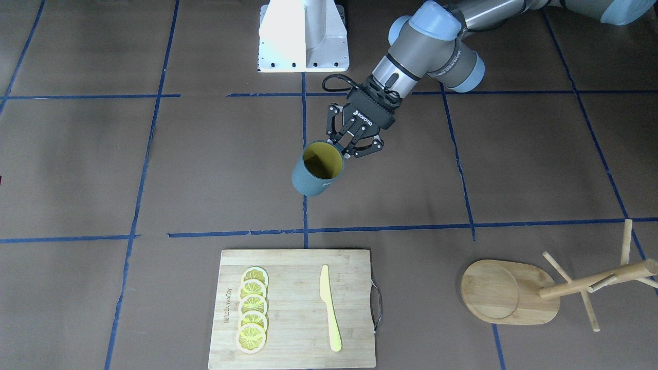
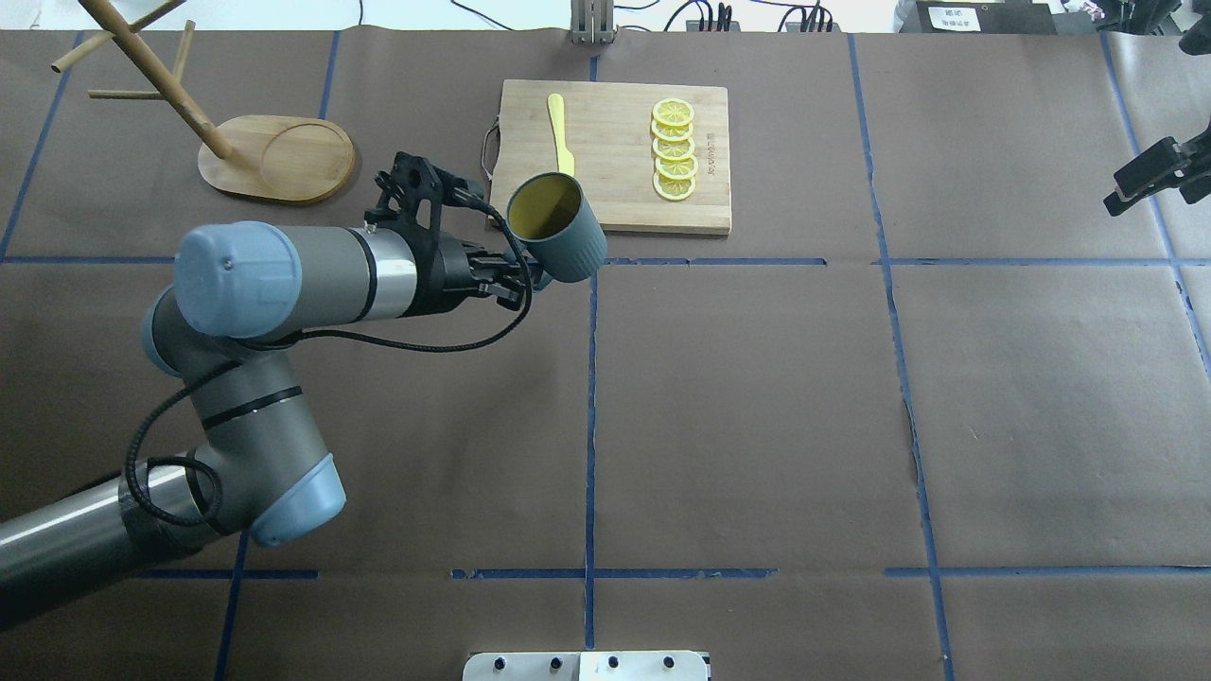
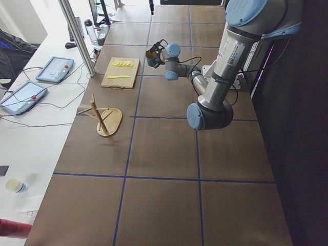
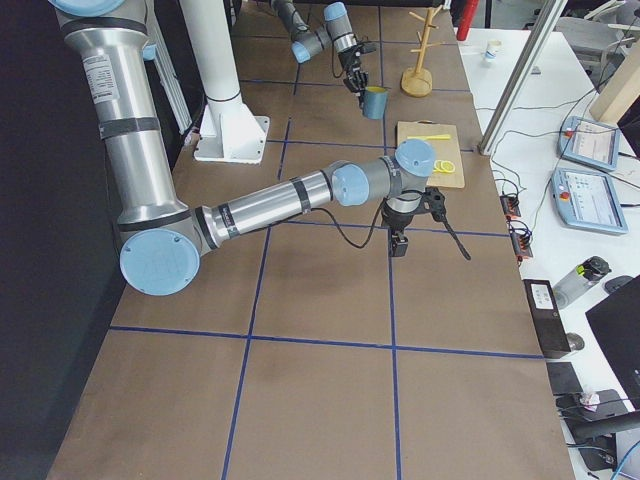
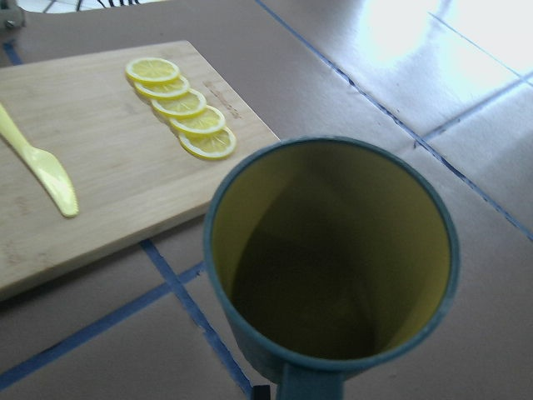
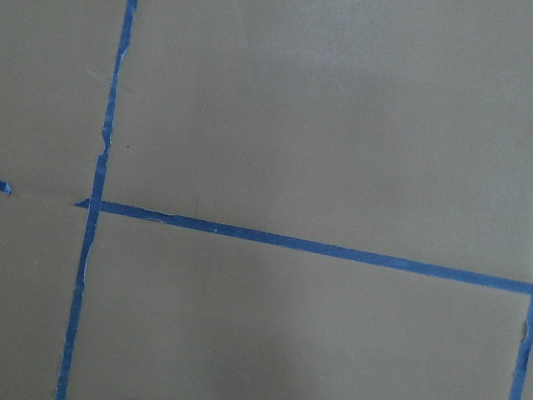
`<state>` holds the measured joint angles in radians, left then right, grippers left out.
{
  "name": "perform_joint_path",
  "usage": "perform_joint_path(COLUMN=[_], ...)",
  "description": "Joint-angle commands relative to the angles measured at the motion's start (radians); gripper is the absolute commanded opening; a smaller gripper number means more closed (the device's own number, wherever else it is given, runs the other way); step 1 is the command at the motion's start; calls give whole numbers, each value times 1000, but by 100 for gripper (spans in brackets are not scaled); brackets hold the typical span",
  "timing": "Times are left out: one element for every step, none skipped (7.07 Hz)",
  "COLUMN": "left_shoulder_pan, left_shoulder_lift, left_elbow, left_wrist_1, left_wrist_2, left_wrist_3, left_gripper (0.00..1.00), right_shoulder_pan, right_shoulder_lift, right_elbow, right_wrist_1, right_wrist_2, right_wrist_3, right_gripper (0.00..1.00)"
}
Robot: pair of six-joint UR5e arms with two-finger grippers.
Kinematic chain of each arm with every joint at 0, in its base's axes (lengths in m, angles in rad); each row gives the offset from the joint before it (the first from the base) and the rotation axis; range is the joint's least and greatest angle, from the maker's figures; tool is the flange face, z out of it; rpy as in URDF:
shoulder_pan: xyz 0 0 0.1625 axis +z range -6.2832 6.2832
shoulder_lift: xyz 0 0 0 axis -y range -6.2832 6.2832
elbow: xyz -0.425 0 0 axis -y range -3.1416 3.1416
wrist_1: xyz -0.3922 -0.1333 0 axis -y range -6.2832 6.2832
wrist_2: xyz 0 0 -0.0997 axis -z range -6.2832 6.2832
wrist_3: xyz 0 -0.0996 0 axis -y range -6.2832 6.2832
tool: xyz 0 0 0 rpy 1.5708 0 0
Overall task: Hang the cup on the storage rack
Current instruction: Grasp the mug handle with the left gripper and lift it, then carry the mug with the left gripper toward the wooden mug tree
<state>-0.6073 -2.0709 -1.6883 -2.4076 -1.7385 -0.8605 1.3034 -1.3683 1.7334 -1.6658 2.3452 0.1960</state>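
Carrying is the step in hand. Storage rack (image 2: 274, 161) stands upright at far left, well apart from the cup. Left gripper (image 2: 523, 276) holds the cup (image 2: 558, 227) tilted and clear of the table, fingers pinched at its handle. The yellow interior shows nothing inside. Just beyond lies the cutting board (image 2: 615, 194), bearing lemon slices (image 2: 673, 149). The next move calls for threading the handle over a peg. Right gripper (image 2: 1149, 175) sits far right; its finger state cannot be told.
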Motion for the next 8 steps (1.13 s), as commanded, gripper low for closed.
perform_joint_path(left_shoulder_pan=[-153, -213, -273, -308, -325, -347, -356, -353], left_shoulder_lift=[38, 46, 48, 48, 46, 46, 46, 45], left_elbow=[-5, -5, -2, 1, 2, 12, 22, 79], left_wrist_1=[-1, -5, -5, -11, -16, -46, -89, -208], left_wrist_2=[-176, -238, -245, -246, -247, -237, -183, -67], left_wrist_3=[-152, -264, -391, -535, -664, -764, -829, -964], left_gripper=[0, 0, 0, 0, 0, 0, 0, 0], right_shoulder_pan=[16, 25, 34, 36, 40, 42, 46, 51], right_shoulder_lift=[2, 2, 5, -3, -3, -3, -9, -8], right_elbow=[3, 3, 3, 2, 2, 2, 2, 3], right_wrist_1=[9, 9, 9, 9, 9, 9, 9, 9], right_wrist_2=[-1, -3, -1, -3, -3, -3, -3, -1], right_wrist_3=[-3, -4, 0, 0, 0, 2, 2, 2], right_gripper=[100, 100, 100, 100, 100, 100, 100, 100])
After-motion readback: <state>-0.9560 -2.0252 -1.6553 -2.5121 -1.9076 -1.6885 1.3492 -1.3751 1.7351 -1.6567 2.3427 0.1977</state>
